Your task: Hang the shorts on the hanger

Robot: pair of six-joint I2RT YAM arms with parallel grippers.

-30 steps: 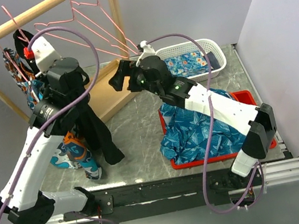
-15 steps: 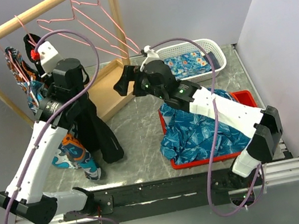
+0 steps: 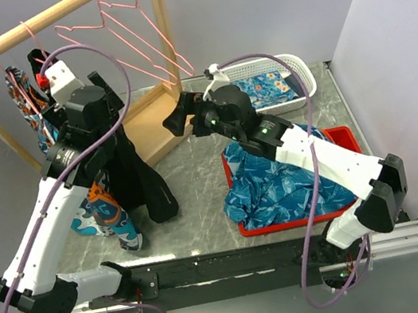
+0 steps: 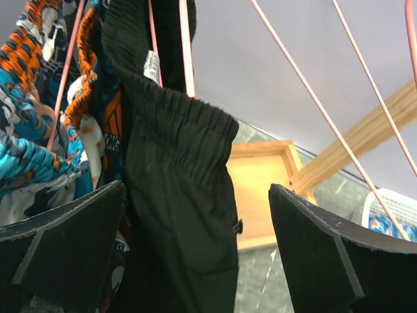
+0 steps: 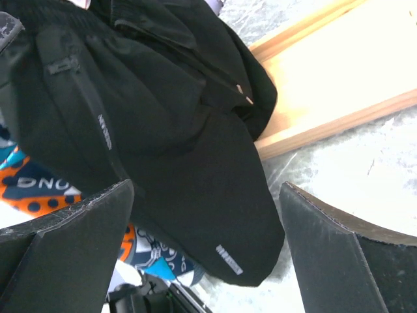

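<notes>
The black shorts [image 3: 143,186] hang on a pink hanger [image 3: 28,33] at the left end of the rack. Their legs reach down to the table. In the left wrist view the gathered waistband of the shorts [image 4: 179,189] drapes over the hanger [image 4: 186,45], and a small pale label shows inside. My left gripper [image 3: 43,64] [image 4: 195,195] is open, with the fabric hanging loose between its fingers. My right gripper [image 3: 176,122] [image 5: 205,189] is open to the right of the shorts [image 5: 182,150] and holds nothing.
The wooden rack [image 3: 40,24] carries more pink hangers [image 3: 130,32] and an orange-and-blue garment [image 3: 101,212]; its base [image 3: 151,126] lies behind. A white basket [image 3: 291,69] stands at the back right. A red tray [image 3: 344,135] holds blue patterned cloth [image 3: 279,185].
My left gripper has opened and let go of the shorts, which now hang from the hanger and swing slightly right. The right arm has drifted a little to the right.
</notes>
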